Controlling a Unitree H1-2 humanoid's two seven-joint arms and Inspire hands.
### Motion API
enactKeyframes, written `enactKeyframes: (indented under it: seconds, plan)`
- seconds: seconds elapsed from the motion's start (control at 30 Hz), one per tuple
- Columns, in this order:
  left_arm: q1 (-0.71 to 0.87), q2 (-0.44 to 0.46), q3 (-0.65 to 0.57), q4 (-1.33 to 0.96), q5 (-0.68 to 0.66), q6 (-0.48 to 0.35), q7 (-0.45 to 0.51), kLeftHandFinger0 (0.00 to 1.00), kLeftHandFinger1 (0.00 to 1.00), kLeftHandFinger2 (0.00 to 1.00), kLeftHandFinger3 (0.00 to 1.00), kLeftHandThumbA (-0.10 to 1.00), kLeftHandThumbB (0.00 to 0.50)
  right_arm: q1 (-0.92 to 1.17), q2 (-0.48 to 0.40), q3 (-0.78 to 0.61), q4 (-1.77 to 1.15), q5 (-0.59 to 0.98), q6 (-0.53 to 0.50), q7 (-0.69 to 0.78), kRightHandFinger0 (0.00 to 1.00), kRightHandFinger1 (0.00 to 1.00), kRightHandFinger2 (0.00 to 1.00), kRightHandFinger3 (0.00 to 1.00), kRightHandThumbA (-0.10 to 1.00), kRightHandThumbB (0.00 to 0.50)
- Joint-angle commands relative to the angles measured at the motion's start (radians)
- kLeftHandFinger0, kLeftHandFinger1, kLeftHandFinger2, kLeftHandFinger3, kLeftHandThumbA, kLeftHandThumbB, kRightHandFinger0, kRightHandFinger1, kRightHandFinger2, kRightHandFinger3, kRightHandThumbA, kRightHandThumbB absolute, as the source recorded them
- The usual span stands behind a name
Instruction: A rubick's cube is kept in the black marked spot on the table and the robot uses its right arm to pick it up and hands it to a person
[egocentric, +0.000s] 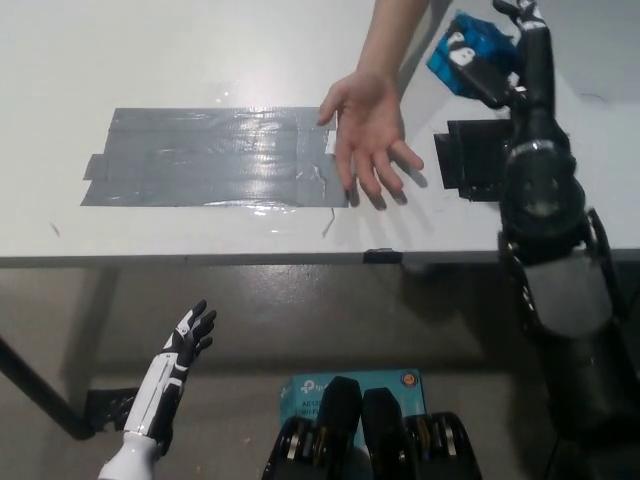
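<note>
The right hand (500, 55) is closed around the Rubik's cube (468, 60), which shows mostly blue faces and is held clear of the table (150, 50) near its far right corner. The cube no longer occupies the black marked spot (470, 160), which lies bare near the right end of the table's front edge, partly hidden by the black right arm (540, 200). The pick-up stage therefore reads as complete. A person's hand (368, 135) reaches in from the far edge, palm up and fingers spread, just beside the right end of the grey tape patch (215, 157) at the table's middle. It sits between the patch and the marked spot, and is apart from the cube. The handover is not yet done: the cube must be brought over the waiting palm and released. The left hand (185, 345) rests below the table's front edge, off the surface, with fingers apart and holding nothing.
</note>
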Motion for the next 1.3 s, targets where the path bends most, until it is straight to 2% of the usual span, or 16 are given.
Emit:
enactKeyframes:
  seconds: [0.0,0.17,0.23,0.27,0.3,0.37,0.5,0.6,0.77,0.93,0.97,1.0,1.07,1.1,1.17,1.27]
  plan:
    - [-0.017,0.016,-0.003,-0.033,0.017,-0.002,-0.007,1.0,1.0,1.0,1.0,1.0,0.259,-0.164,-0.003,0.025,0.154,-0.037,-0.096,-0.028,0.0,0.44,0.86,0.94,-0.1,0.186]
    - [-0.024,0.017,-0.007,-0.038,0.026,0.003,-0.008,1.0,1.0,1.0,1.0,1.0,0.265,-0.261,0.002,0.05,0.374,-0.042,-0.171,-0.042,0.0,0.45,0.87,0.93,-0.1,0.196]
    - [-0.026,0.015,-0.008,-0.043,0.024,0.012,-0.01,1.0,1.0,1.0,1.0,1.0,0.276,-0.305,0.01,0.05,0.47,-0.031,-0.188,-0.043,0.3,0.47,0.84,0.88,-0.1,0.242]
    - [-0.028,0.014,-0.008,-0.045,0.024,0.016,-0.01,1.0,1.0,1.0,1.0,1.0,0.276,-0.327,0.017,0.045,0.52,-0.019,-0.2,-0.04,0.19,0.26,0.76,0.85,-0.1,0.277]
    - [-0.029,0.015,-0.008,-0.045,0.026,0.015,-0.009,1.0,1.0,1.0,1.0,1.0,0.275,-0.345,0.022,0.045,0.564,-0.013,-0.213,-0.038,0.07,0.13,0.75,0.85,-0.1,0.298]
    - [-0.03,0.013,-0.008,-0.046,0.031,0.016,-0.007,1.0,1.0,1.0,1.0,1.0,0.275,-0.368,0.03,0.048,0.629,-0.013,-0.235,-0.041,0.01,0.1,0.75,0.84,-0.1,0.301]
    - [-0.031,0.016,-0.012,-0.048,0.035,0.015,-0.011,1.0,1.0,1.0,1.0,1.0,0.264,-0.391,0.045,0.053,0.764,-0.012,-0.283,-0.052,0.0,0.23,0.82,0.87,-0.1,0.24]
    - [-0.035,0.018,-0.012,-0.049,0.035,0.02,-0.011,1.0,1.0,1.0,1.0,1.0,0.272,-0.403,0.048,0.055,0.839,-0.013,-0.302,-0.064,0.0,0.28,0.82,0.86,-0.1,0.228]
    - [-0.035,0.02,-0.014,-0.052,0.035,0.026,-0.013,1.0,1.0,1.0,1.0,1.0,0.29,-0.398,0.047,0.06,0.917,-0.006,-0.326,-0.031,0.03,0.5,0.92,0.93,-0.1,0.204]
    - [-0.036,0.02,-0.015,-0.054,0.034,0.032,-0.016,1.0,1.0,1.0,1.0,1.0,0.288,-0.401,0.041,0.066,0.946,0.0,-0.314,0.036,0.07,0.59,0.97,0.9,-0.1,0.187]
    - [-0.039,0.021,-0.016,-0.054,0.039,0.029,-0.015,1.0,1.0,1.0,1.0,1.0,0.289,-0.406,0.042,0.075,0.945,-0.007,-0.292,0.051,0.47,1.0,1.0,1.0,0.03,0.277]
    - [-0.042,0.022,-0.016,-0.053,0.042,0.025,-0.014,1.0,1.0,1.0,1.0,1.0,0.29,-0.41,0.041,0.082,0.943,-0.013,-0.276,0.061,0.74,1.0,1.0,1.0,0.03,0.288]
    - [-0.043,0.021,-0.015,-0.054,0.04,0.03,-0.015,1.0,1.0,1.0,1.0,1.0,0.291,-0.412,0.034,0.1,0.937,-0.02,-0.268,0.132,1.0,1.0,1.0,1.0,0.41,0.37]
    - [-0.039,0.02,-0.016,-0.056,0.04,0.031,-0.014,1.0,1.0,1.0,1.0,1.0,0.291,-0.411,0.029,0.117,0.934,-0.027,-0.264,0.179,1.0,1.0,1.0,1.0,0.47,0.377]
    - [-0.037,0.019,-0.015,-0.055,0.04,0.03,-0.013,1.0,1.0,1.0,1.0,1.0,0.282,-0.406,0.025,0.126,0.932,-0.028,-0.266,0.199,1.0,1.0,1.0,1.0,0.61,0.498]
    - [-0.042,0.021,-0.015,-0.055,0.041,0.034,-0.014,1.0,1.0,1.0,1.0,1.0,0.273,-0.392,0.013,0.133,0.926,-0.017,-0.274,0.225,1.0,1.0,1.0,1.0,0.71,0.5]
